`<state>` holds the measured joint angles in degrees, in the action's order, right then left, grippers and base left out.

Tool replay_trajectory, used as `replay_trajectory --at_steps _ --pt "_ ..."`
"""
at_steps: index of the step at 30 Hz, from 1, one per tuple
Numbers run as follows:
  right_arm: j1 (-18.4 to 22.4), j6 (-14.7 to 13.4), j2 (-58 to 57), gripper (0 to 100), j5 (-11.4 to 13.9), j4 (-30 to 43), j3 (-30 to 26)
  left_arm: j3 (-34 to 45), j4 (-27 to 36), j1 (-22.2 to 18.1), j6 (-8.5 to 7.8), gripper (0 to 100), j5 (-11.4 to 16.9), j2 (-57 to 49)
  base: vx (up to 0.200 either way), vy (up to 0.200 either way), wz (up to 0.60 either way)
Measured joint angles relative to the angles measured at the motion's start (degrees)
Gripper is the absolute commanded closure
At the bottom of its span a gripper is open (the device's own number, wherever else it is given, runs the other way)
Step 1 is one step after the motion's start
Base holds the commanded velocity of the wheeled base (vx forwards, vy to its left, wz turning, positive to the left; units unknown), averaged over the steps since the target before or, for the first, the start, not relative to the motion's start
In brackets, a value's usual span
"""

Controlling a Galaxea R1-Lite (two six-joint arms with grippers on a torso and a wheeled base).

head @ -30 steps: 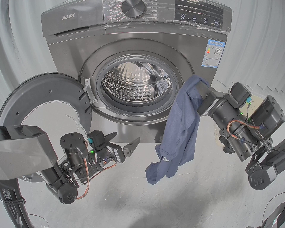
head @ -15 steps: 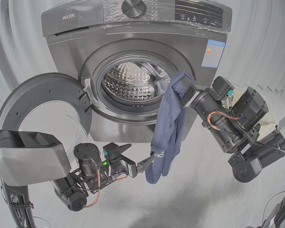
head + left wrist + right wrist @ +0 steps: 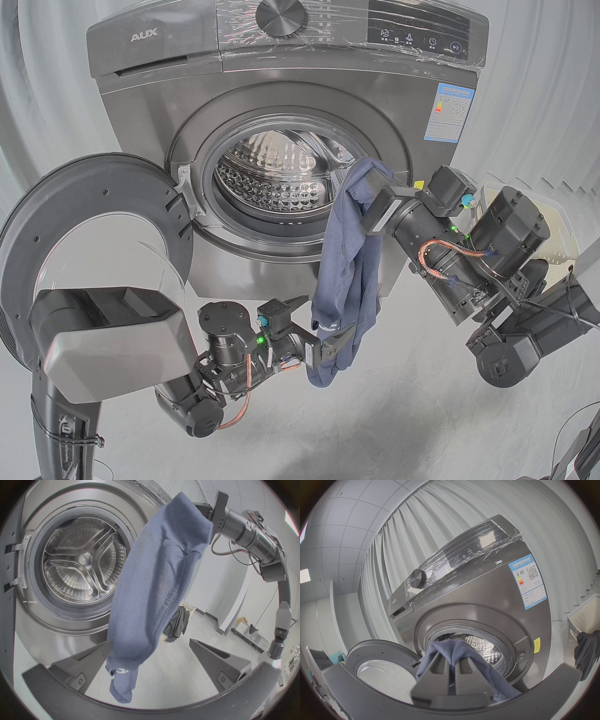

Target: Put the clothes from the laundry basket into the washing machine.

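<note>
Left hand (image 3: 317, 322) — low, in front of the washing machine (image 3: 187, 106), jaws wide apart, holding nothing. The hanging hem of the blue top (image 3: 347, 269) sits between its fingers; contact cannot be told.

Blue top: pinched at its upper end, hanging long and limp past the right edge of the opening, its tail well below the rim, above the floor (image 3: 387, 425).

Right hand (image 3: 373, 189) — clamped shut on the top, just outside the drum (image 3: 281, 169).

Step in hand, as judged: feeding the top into the drum. The left hand should gather the tail and lift it in first, or it may drape over the rim; the right should let go only when well inside.

Door (image 3: 94, 206): swung open on the left, close to the left arm.

Laundry basket (image 3: 559, 234): to the right, a dark garment (image 3: 587, 650) over its edge, not yet loaded.

Curtain (image 3: 537, 94): behind.
</note>
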<state>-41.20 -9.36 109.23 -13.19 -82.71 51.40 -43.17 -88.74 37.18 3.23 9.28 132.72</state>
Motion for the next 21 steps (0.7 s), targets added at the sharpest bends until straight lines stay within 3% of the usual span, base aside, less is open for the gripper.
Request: replay_trajectory --at_steps 9,13,14,21 --pt "-0.27 -0.02 0.22 100 0.00 -0.11 -0.16 -8.66 0.28 -0.28 -0.33 0 -1.29 6.31 0.000 0.000 0.00" --pt "-0.38 -0.02 0.28 100 0.00 -0.33 -0.33 -12.14 0.33 -0.72 -0.39 0 -4.85 8.66 0.000 0.000 0.00" --pt "-0.41 -0.02 0.30 100 -0.02 -0.41 -0.35 -13.09 0.33 -0.85 -0.39 100 -5.53 9.18 0.000 0.000 0.00" --pt "-0.44 -0.02 0.33 100 0.00 -0.74 -0.60 -15.96 0.11 -1.96 -0.39 100 -7.42 10.86 0.000 0.000 0.00"
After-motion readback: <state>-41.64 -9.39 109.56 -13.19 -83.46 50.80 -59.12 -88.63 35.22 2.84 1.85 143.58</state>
